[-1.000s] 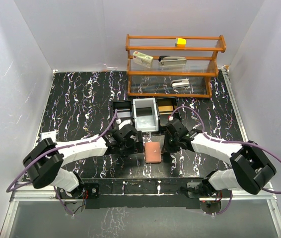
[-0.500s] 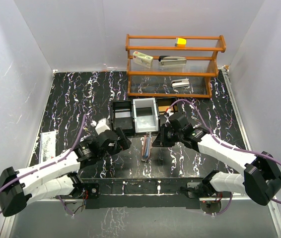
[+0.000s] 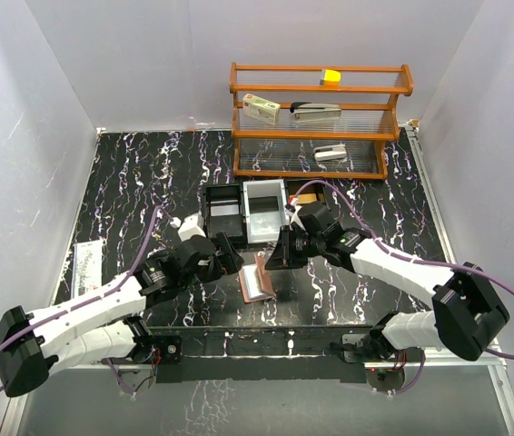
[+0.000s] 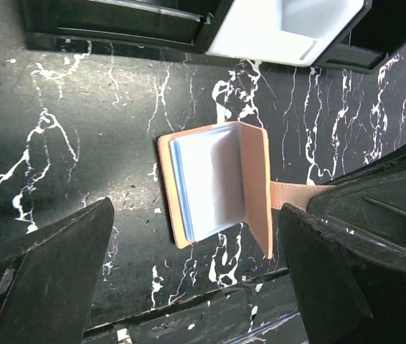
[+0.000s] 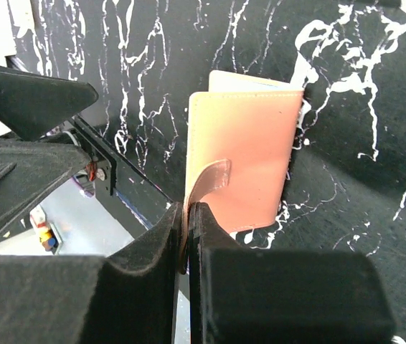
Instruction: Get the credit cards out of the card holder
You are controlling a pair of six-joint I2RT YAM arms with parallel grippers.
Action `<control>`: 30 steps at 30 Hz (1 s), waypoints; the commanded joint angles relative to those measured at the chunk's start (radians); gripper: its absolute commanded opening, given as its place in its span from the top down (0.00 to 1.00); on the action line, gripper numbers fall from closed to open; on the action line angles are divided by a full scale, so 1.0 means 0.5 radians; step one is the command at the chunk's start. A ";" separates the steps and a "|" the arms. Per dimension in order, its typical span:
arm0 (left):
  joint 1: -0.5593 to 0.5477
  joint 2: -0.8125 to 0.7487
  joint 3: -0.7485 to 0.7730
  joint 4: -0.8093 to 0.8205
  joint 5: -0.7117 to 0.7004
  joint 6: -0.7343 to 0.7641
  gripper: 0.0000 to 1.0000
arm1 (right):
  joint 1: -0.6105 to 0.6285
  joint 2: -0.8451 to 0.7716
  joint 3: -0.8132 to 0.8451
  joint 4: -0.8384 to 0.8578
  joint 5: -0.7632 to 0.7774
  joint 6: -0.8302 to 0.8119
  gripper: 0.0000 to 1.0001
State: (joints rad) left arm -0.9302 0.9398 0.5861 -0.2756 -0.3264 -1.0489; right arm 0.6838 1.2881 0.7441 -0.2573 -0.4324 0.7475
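Black marble veined with white covers the table (image 3: 148,173), closed in by white panels. At its far edge a wooden rack (image 3: 321,136) carries a yellow block (image 3: 331,76), a white-and-red box (image 3: 261,108) and a stapler (image 3: 316,111). Nearer, a black three-part tray (image 3: 222,195) holds a white bin (image 3: 266,211) in its middle compartment and something brown, too small to name, in the right one. Just in front of the tray the card holder (image 3: 255,280) lies open on the table, between the left end effector (image 3: 232,258) and the right end effector (image 3: 275,256).

From the left wrist, the card holder (image 4: 253,179) has one leaf flat and the other standing up. A pale blue card (image 4: 206,183) sits in the flat leaf's pocket. The left end effector (image 4: 196,211) hangs above it, fingers (image 4: 52,265) wide apart, touching nothing. The snap tab (image 4: 293,193) runs to the right under a black body.

From the right wrist, the right end effector (image 5: 187,211) is pressed together on the snap tab (image 5: 209,179) and holds the salmon leaf (image 5: 249,150) raised. A pale card edge (image 5: 249,79) peeks past the leaf's far side.
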 commanded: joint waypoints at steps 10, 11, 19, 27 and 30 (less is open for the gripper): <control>0.010 0.385 0.074 0.494 0.497 0.172 0.15 | -0.328 -0.109 -0.251 -0.111 0.111 -0.188 1.00; 0.010 0.419 0.073 0.525 0.522 0.173 0.15 | -0.351 -0.114 -0.292 -0.086 0.086 -0.197 1.00; 0.010 0.658 0.120 0.556 0.515 0.151 0.22 | -0.377 -0.042 -0.358 -0.014 0.120 -0.173 1.00; 0.010 0.760 0.094 0.633 0.529 0.129 0.26 | -0.377 -0.076 -0.461 -0.016 0.173 -0.160 1.00; 0.009 0.784 0.066 0.734 0.580 0.128 0.29 | -0.377 -0.089 -0.492 -0.012 0.178 -0.143 1.00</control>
State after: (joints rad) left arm -0.9302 1.3224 0.6098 0.0296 -0.0639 -0.9817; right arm 0.4953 1.2648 0.5102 -0.3031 -0.3603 0.6720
